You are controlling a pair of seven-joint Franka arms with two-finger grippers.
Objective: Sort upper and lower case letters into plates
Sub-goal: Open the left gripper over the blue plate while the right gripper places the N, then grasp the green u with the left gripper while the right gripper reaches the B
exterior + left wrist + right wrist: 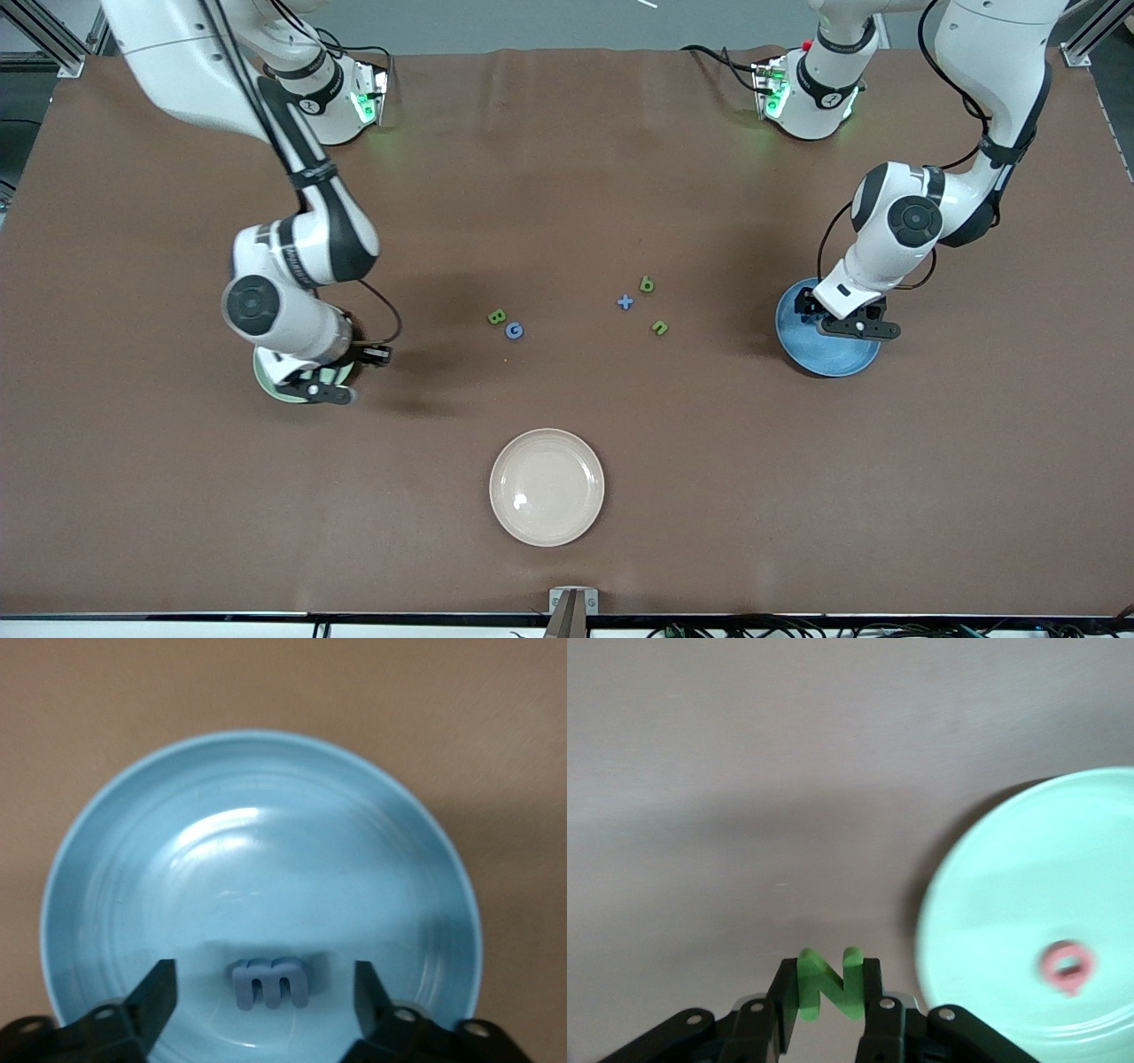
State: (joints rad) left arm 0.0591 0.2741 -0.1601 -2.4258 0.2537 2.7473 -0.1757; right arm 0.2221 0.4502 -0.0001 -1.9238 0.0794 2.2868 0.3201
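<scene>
My right gripper point(830, 992) is shut on a green capital N point(830, 981) and holds it in the air beside the rim of the pale green plate point(1010, 895), where a pink Q point(1066, 966) lies. In the front view this gripper point(319, 390) covers most of that plate point(266, 377). My left gripper point(266, 992) is open over the blue plate point(257, 815), with a blue small m point(270, 981) lying in the plate between its fingers point(159, 992). It hangs over the blue plate point(828, 354) in the front view point(855, 328).
Loose on the table's middle lie a green B point(496, 316), a blue G point(514, 330), a blue x point(625, 302), a green b point(647, 284) and a green u point(659, 327). A cream plate point(547, 486) stands nearer the front camera.
</scene>
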